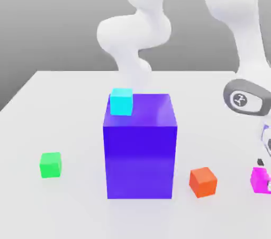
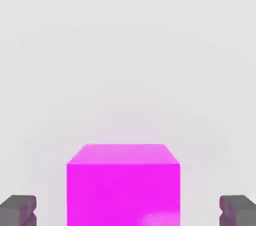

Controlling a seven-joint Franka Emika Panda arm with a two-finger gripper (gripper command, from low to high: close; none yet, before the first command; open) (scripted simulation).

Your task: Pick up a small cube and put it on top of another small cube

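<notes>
Your jaws stood spread, a gap on each side of the magenta cube (image 2: 123, 185) between them, untouched on the white counter (image 1: 69, 127) at the exterior view's right edge; the green cube (image 1: 51, 165) sat well apart, beyond the blue-purple block (image 1: 140, 153)

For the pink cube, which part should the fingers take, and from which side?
Take the pink cube by its two opposite flat side faces, coming straight down from above. It sits flat on the table with nothing close against it, and the fingers already stand apart on either side of it.
</notes>
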